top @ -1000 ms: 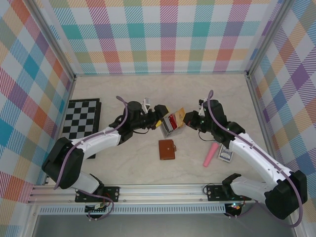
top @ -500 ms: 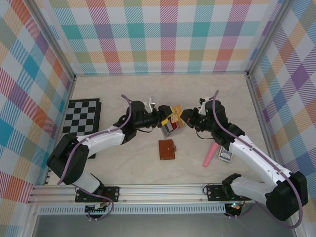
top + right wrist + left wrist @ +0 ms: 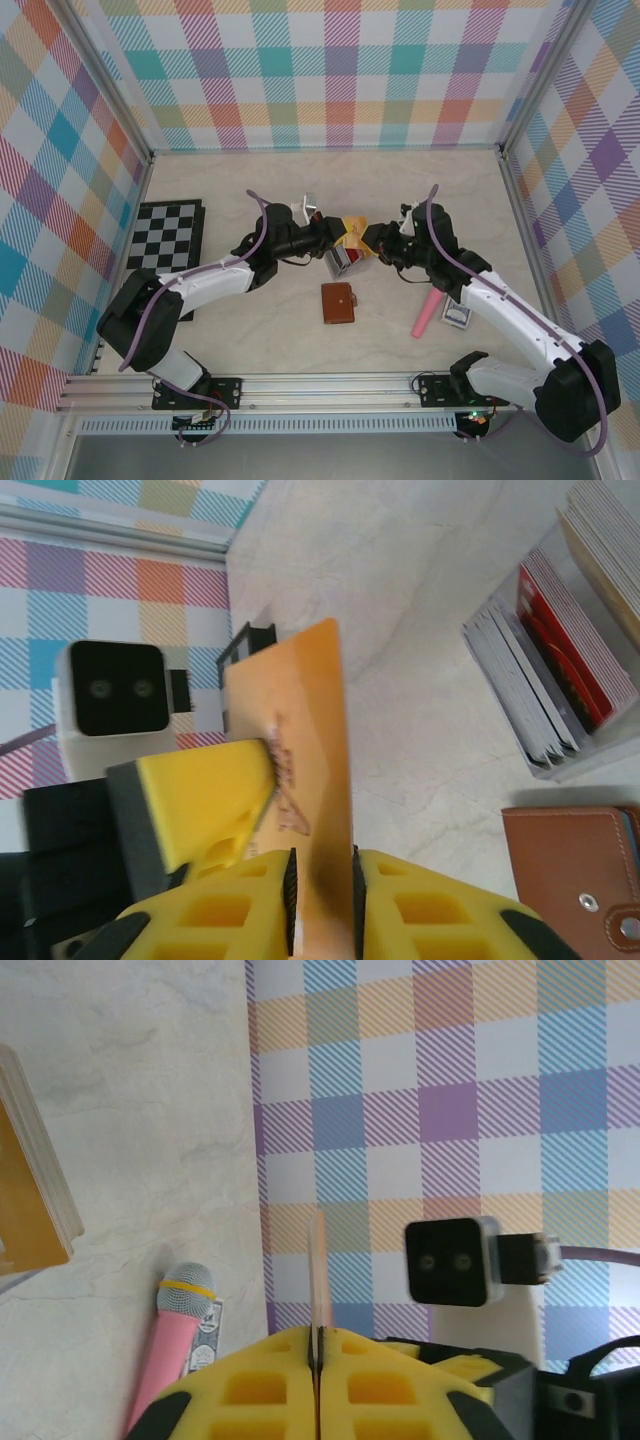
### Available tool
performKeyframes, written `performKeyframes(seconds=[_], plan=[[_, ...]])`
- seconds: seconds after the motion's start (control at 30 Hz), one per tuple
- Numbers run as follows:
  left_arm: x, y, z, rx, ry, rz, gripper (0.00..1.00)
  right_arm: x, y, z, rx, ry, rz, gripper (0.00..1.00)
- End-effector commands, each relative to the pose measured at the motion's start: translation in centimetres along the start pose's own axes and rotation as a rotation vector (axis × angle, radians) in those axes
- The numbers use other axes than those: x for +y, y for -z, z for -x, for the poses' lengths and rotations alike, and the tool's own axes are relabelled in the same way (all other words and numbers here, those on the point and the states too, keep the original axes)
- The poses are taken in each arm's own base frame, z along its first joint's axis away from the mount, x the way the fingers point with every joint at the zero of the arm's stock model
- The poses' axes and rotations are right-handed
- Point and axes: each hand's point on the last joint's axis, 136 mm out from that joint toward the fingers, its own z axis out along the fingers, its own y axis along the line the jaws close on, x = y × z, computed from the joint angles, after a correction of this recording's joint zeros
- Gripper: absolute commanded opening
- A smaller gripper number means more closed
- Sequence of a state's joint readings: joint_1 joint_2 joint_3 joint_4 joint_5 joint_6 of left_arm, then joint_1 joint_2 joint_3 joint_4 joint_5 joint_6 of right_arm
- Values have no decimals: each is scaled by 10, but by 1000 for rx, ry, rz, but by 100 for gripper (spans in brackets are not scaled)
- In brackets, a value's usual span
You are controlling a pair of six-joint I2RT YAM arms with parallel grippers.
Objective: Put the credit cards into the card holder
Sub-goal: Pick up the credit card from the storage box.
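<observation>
Hanging above the counter (image 3: 420, 720), an orange credit card (image 3: 310, 730) is gripped by the clenched left pincer (image 3: 316, 1345); the right pincer (image 3: 322, 875) is parted slightly around it.

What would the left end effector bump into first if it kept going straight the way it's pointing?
Probably the right end effector, facing it just ahead across the orange card it pinches; the exact gap is hard to judge.
</observation>
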State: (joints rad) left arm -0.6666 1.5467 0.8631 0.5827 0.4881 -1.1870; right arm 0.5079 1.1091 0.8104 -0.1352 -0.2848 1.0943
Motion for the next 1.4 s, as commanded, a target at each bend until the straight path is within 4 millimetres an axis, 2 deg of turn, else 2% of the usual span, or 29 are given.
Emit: performKeyframes(seconds=[0.0,0.17,0.4,0.53,0.87,0.97,1.0,1.03,1.07,1.1,1.13,1.17,1.2,1.23,1.27,1.37], plan=[[-13,5,-6,16,-69,-4,0,8,4,0,67,34,61,30],[-16,8,-13,53,-89,-11,0,5,16,3,167,126,80,46],[-26,4,-15,80,-75,-67,0,-5,10,-2,290,189,61,48],[-31,3,-12,68,-63,-88,0,-5,4,-3,310,173,80,45],[-28,-1,-11,73,-35,-97,0,5,1,-5,341,156,164,28],[-25,-1,-11,73,-24,-89,0,5,2,-3,337,155,168,17],[-23,0,-11,71,-18,-79,2,7,3,-3,337,155,174,14],[-18,0,-10,66,-7,-59,9,7,4,-1,331,152,173,12],[-12,2,-9,57,4,-38,16,7,5,0,327,148,168,9],[-7,3,-7,44,17,-16,30,6,5,2,316,141,156,8],[0,6,-4,28,33,17,39,4,6,3,309,131,138,8],[7,8,-3,16,42,46,39,4,8,4,305,124,123,8],[14,12,-1,0,51,81,50,3,8,4,302,114,106,7],[23,16,0,-18,61,128,65,0,9,6,292,100,81,7],[33,21,0,-33,61,186,72,-6,10,7,275,84,35,7],[60,42,1,-83,47,367,79,-28,12,7,222,102,-121,7]])
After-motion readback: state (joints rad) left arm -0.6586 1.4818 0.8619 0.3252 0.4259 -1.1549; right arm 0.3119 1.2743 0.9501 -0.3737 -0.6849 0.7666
